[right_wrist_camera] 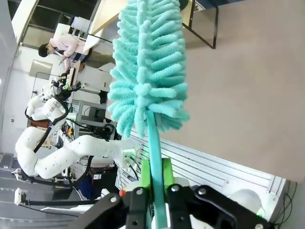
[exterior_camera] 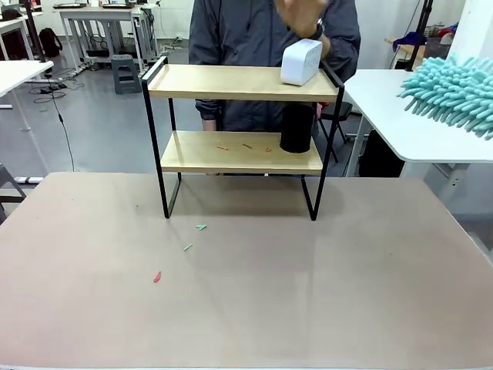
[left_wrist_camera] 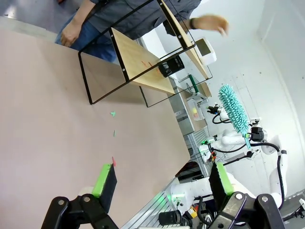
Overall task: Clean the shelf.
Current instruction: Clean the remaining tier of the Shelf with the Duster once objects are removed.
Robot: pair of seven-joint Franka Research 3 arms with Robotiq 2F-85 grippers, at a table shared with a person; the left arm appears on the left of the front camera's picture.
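The shelf (exterior_camera: 231, 83), two light wooden boards in a thin black frame, stands at the far middle of the beige table (exterior_camera: 308, 293). A white box (exterior_camera: 300, 62) sits on its top board and a black cylinder (exterior_camera: 296, 128) on its lower board, beside small orange scraps (exterior_camera: 246, 146). The person's hand (exterior_camera: 304, 15) hovers above the white box. A teal fluffy duster (exterior_camera: 454, 92) hangs at the right edge; my right gripper (right_wrist_camera: 155, 179) is shut on the duster's handle (right_wrist_camera: 153, 143). My left gripper (left_wrist_camera: 162, 183) is open above the table's near left, holding nothing.
Small green scraps (exterior_camera: 201, 227) and a red scrap (exterior_camera: 157, 277) lie on the table in front of the shelf. A white desk (exterior_camera: 393, 116) stands at the right behind the table. The person stands right behind the shelf.
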